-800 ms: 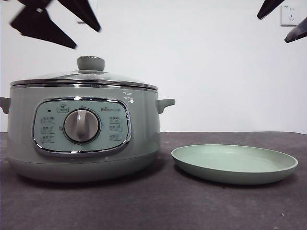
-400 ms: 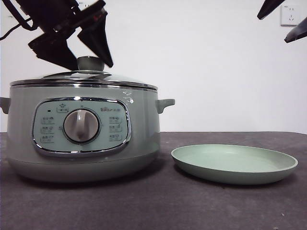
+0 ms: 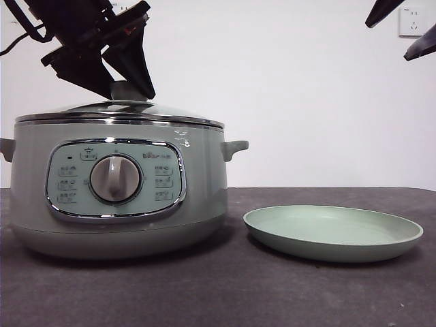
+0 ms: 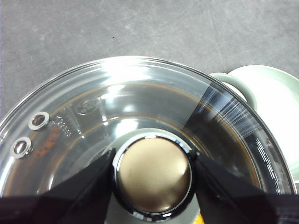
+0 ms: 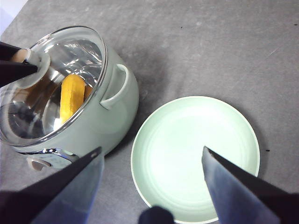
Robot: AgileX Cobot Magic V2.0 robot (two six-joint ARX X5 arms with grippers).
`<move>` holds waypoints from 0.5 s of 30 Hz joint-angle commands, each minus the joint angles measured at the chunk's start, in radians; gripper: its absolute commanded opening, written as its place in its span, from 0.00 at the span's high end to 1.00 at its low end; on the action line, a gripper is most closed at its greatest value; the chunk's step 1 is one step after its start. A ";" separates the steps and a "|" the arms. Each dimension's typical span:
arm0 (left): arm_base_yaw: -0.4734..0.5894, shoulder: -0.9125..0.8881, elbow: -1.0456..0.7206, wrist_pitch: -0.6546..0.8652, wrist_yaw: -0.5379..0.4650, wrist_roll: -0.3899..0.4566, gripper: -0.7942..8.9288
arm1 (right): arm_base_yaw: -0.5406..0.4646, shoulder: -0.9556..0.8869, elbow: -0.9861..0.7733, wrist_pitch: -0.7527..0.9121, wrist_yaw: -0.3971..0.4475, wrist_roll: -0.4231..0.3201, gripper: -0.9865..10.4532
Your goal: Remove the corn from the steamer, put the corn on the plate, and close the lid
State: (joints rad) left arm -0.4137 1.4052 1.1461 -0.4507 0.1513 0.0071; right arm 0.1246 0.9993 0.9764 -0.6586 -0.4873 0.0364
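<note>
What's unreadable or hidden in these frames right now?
- Corn: hidden by the steamer wall in the front view; partly visible through the lid in the right wrist view.
- Left gripper: jaws flank the knob; contact unclear.
- Panel labels: too small.
- Right gripper: front view cuts off all but tips.

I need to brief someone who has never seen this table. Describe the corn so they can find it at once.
Start at the big sage-green steamer, left of the pale green plate in the front view. Look down through its glass lid, whose knob sits between the left gripper jaws. The corn lies inside: the only yellow-orange thing here.
</note>
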 commanded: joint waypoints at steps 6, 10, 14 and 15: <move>0.000 -0.060 -0.012 0.048 -0.026 -0.003 0.93 | 0.045 0.004 0.002 0.069 -0.005 0.026 0.61; 0.000 -0.153 -0.012 0.054 -0.107 -0.003 0.93 | 0.114 0.032 0.018 0.111 -0.005 0.045 0.61; 0.000 -0.267 -0.012 0.049 -0.187 -0.003 0.93 | 0.201 0.109 0.073 0.112 -0.005 0.045 0.61; 0.000 -0.294 -0.012 0.045 -0.204 -0.003 0.93 | 0.220 0.131 0.090 0.111 -0.005 0.045 0.61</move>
State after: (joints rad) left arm -0.4126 1.1408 1.1221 -0.4400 -0.0456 0.0029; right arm 0.3321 1.1141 1.0554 -0.5533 -0.4900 0.0715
